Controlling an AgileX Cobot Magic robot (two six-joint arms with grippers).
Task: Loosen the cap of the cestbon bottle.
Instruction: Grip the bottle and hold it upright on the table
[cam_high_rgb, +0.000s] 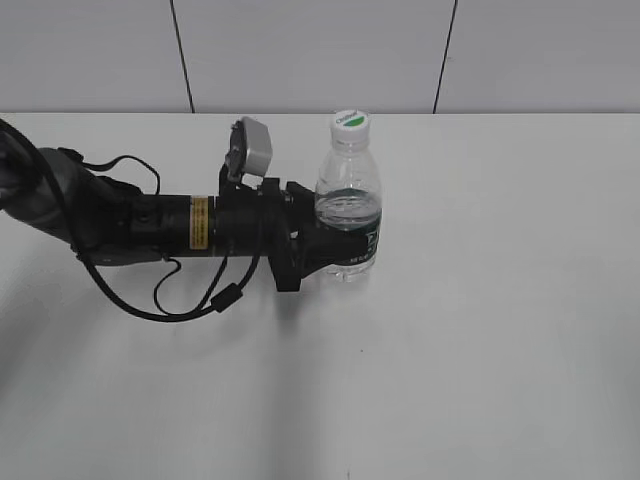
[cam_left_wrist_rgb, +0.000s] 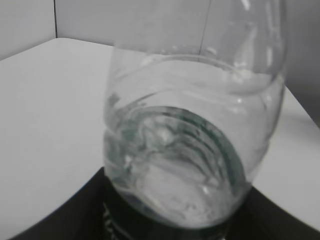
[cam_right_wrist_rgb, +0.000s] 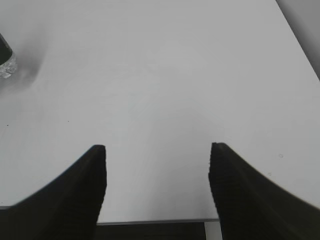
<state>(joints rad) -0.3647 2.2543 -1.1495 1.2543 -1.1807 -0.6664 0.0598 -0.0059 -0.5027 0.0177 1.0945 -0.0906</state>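
The cestbon bottle (cam_high_rgb: 349, 190) is held upright a little above the white table, clear with a dark green label band low down. Its white cap (cam_high_rgb: 350, 121) with a green mark sits on top. My left gripper (cam_high_rgb: 335, 248) reaches in from the left and is shut on the bottle's lower body at the label. In the left wrist view the bottle (cam_left_wrist_rgb: 192, 125) fills the frame between the dark jaws. My right gripper (cam_right_wrist_rgb: 157, 160) is open and empty over bare table, out of the exterior view; the bottle's base (cam_right_wrist_rgb: 6, 60) shows at that view's left edge.
The white table (cam_high_rgb: 500, 330) runs to a grey panelled wall at the back. The left arm with its cables (cam_high_rgb: 130, 225) lies across the left side. The table's near edge (cam_right_wrist_rgb: 150, 221) shows below the right gripper.
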